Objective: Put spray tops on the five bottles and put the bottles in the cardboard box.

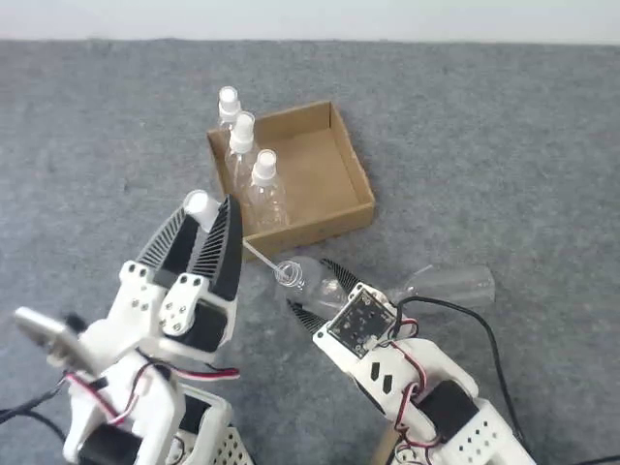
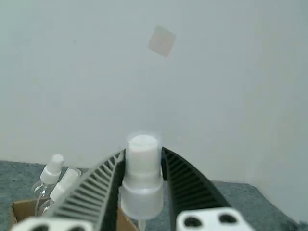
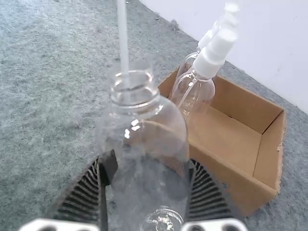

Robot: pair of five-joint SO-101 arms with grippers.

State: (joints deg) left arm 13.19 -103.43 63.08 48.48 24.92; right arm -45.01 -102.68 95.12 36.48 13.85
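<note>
Left gripper (image 1: 209,208) jaws clamp a spray top (image 2: 143,173), its tube entering the bottle (image 3: 144,144) gripped by the right gripper (image 1: 310,284) jaws, just near of the box (image 1: 354,174).

The bench (image 1: 504,126) is covered in grey felt; behind it a white wall (image 2: 231,96), marked by a pale square (image 2: 161,41), is seen.
</note>
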